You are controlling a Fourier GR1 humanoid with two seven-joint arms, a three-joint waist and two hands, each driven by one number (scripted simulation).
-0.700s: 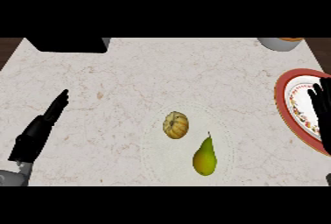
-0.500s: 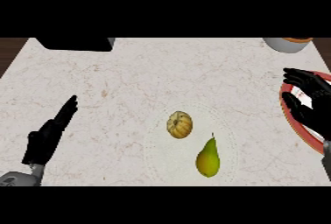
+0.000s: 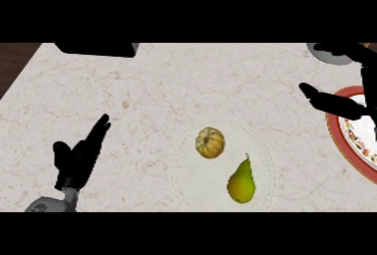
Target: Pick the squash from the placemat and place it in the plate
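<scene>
At the left of the counter (image 3: 169, 94), the left hand (image 3: 80, 157) is seen at rest, fingers straight and held together, pointing up and slightly to the right, with nothing held. It lies well apart from the placemat (image 3: 193, 174), a pale round mat that barely stands out from the marble.

On the placemat two things are found. The squash (image 3: 210, 143), small, tan and ribbed, sits in the mat's upper middle; just below and to its right a pear (image 3: 242, 182) lies with its stem pointing up and its broad end down. The two are near but apart. The squash is nearly round, only a little taller than wide in this view, so no strong long axis is offered; its ribs fan out from the stem, which faces the camera left of the squash's middle.

To the right, the right hand (image 3: 335, 102) is spread, a thumb or finger reaching left over the counter, and nothing is grasped. It hovers beside the red-rimmed plate (image 3: 340, 130) at the right edge.

The step in hand is judged to be the reach toward the squash. It would best be approached from above and from the right, the fingers closed around it, with the pear left undisturbed.
</scene>
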